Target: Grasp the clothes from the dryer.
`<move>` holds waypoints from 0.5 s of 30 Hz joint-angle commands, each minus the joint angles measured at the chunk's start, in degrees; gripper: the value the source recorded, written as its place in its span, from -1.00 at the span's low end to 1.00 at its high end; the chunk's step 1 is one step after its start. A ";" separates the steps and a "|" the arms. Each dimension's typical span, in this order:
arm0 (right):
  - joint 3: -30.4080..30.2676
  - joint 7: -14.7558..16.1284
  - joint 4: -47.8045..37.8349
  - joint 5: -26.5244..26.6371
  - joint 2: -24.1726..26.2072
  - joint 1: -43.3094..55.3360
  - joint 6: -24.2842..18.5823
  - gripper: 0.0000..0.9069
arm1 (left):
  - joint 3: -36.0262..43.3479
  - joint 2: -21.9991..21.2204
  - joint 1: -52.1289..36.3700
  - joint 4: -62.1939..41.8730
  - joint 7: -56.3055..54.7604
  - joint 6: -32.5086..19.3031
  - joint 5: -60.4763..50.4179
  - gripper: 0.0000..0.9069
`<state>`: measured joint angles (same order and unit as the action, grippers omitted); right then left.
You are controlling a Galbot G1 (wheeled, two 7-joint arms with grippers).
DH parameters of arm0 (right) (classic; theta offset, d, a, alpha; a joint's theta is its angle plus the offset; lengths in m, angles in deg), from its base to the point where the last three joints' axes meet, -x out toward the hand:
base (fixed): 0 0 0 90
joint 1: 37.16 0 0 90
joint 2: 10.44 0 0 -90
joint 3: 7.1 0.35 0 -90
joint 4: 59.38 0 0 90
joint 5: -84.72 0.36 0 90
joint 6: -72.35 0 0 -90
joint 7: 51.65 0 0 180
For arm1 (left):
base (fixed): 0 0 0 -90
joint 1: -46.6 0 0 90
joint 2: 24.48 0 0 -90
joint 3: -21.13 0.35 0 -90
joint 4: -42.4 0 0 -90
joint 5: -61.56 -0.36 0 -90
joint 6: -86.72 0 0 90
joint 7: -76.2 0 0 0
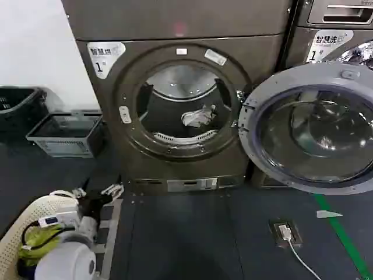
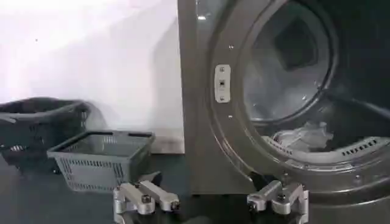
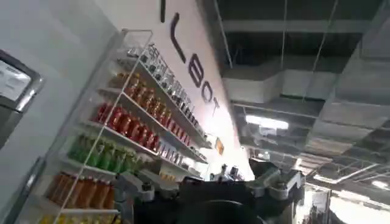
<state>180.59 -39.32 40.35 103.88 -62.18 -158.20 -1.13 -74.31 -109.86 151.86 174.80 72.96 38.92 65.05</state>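
Dryer (image 1: pixel 175 105) door (image 1: pixel 312 128) swung wide. Clothes (image 1: pixel 198 116) bundled on drum floor. Left hand (image 2: pixel 210 199) released, low before porthole; to be raised over rim, then clenched on bundle. Right hand (image 3: pixel 207 185) parked, released.

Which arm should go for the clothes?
Left. Its open gripper faces the dryer opening, with the clothes ahead in the drum. The right gripper points up toward shelves and ceiling.
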 commanded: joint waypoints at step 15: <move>-1.67 -4.33 -1.27 0.56 -0.15 0.48 -3.34 1.00 | 0.08 -0.23 0.20 0.74 0.22 2.80 0.08 1.00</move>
<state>179.24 -42.93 39.33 104.59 -62.46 -158.04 -3.69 -74.26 -110.08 152.06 175.57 73.17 38.92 64.86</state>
